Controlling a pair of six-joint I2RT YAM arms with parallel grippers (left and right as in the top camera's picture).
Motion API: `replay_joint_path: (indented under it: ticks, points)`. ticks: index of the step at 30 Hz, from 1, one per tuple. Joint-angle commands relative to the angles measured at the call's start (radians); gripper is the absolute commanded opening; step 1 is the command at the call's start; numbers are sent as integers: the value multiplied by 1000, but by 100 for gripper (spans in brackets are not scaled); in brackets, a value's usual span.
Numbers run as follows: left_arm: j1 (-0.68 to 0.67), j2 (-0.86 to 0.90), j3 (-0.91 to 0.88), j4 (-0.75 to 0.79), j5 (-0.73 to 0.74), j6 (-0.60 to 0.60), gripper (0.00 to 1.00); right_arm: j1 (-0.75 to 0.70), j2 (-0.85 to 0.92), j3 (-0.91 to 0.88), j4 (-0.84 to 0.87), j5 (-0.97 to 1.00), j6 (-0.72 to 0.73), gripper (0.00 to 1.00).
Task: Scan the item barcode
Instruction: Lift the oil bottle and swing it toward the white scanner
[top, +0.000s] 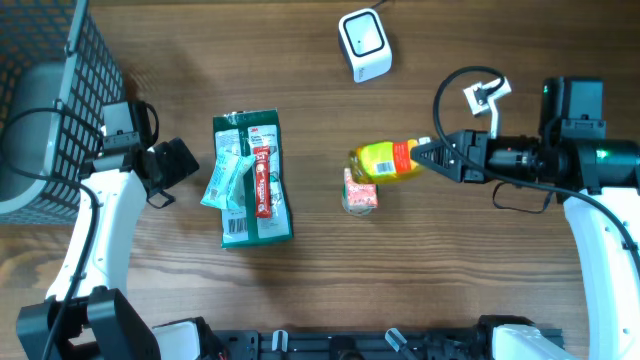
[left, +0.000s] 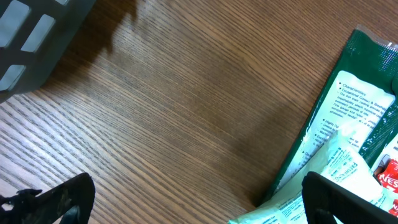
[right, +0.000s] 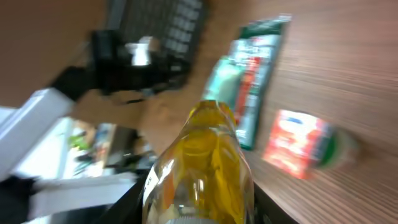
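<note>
Yellow bottle (top: 385, 160) is held up over mid-table, right of centre, lying sideways with its long axis across the table. One end is in the right gripper (top: 428, 155) and the other points toward the left arm. The jaws are part-closed and pinching that bottle end. The right wrist view is blurred but shows the bottle (right: 199, 162) running straight out from the fingers. It is clear of the table (top: 480, 290).

Barcode is visible in the overhead view, on the face turned up.

Key relation: the scanner (top: 363, 42) lies farther out on the table than the bottle, well apart from it and slightly toward the left arm's side. The right arm is clearly nearer to it. Likely need: carry the bottle out to the scanner and roll it until the code faces the window.

A small red-and-white pack (top: 360, 195) is on the table, well below the bottle's free end. The green packet (top: 250, 180) is further left. The left gripper (top: 170, 170) is spread wide and holds nothing, parked between the green packet and the basket (top: 60, 70).
</note>
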Motion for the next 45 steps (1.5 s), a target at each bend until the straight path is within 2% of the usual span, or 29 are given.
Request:
replay_joint_path:
  ticks: [1, 7, 9, 13, 17, 20, 24, 31, 36, 41, 45]
  points:
    - [5, -16, 16, 2, 5, 2, 100, -3, -13, 7, -10, 301, 14, 4]
    - [5, -16, 16, 2, 5, 2, 100, 3, 32, 85, -11, 456, 61, 4]
    - [5, -16, 16, 2, 5, 2, 100, 21, 77, 192, -59, 504, 60, 4]
    - [5, -16, 16, 2, 5, 1, 100, 122, 273, 580, -234, 719, 85, 4]
    - [5, -16, 16, 2, 5, 1, 100, 253, 473, 835, -235, 973, 92, 4]
    - [5, -16, 16, 2, 5, 2, 100, 342, 573, 850, -93, 1189, 78, 4]
    - [5, -16, 16, 2, 5, 1, 100, 434, 691, 850, 100, 1382, -56, 4]
    - [5, -16, 16, 2, 5, 2, 100, 560, 917, 849, 475, 1810, -433, 4]
    - [5, -16, 16, 2, 5, 2, 100, 568, 1016, 849, 639, 1914, -519, 4]
    - [5, -16, 16, 2, 5, 1, 100, 568, 1036, 839, 731, 1893, -518, 4]
    - [5, -16, 16, 2, 5, 1, 100, 576, 1043, 838, 733, 1884, -480, 4]
